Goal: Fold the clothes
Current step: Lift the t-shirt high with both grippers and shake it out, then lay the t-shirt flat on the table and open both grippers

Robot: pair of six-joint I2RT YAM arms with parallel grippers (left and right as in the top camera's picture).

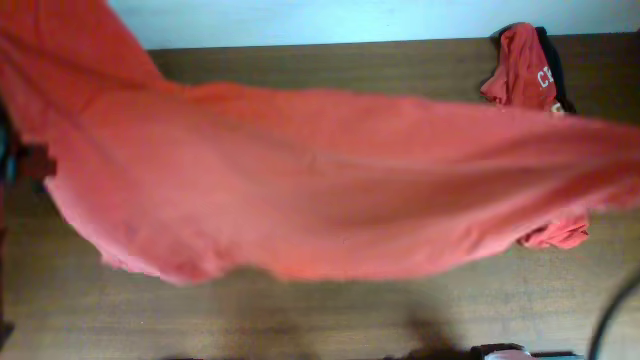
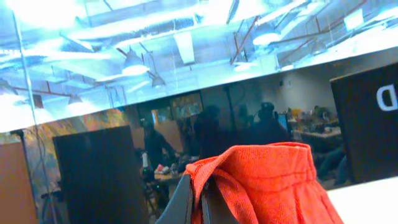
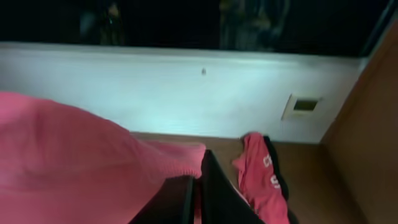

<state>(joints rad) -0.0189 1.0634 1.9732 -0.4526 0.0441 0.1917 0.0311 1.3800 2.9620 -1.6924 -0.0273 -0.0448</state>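
Cannot see either gripper overhead, both are out of frame. Cannot read lettering on the heap beyond the right gripper, perhaps cropped.

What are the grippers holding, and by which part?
Both hold one red-orange T-shirt stretched between them: left gripper shut on a bunched edge at one end, right gripper on an edge at the other.

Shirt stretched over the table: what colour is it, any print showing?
The shirt is plain red-orange, no print visible; the overhead view shows it best.

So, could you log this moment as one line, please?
left gripper shut on red-orange T-shirt | right gripper shut on it | shirt stretched over table
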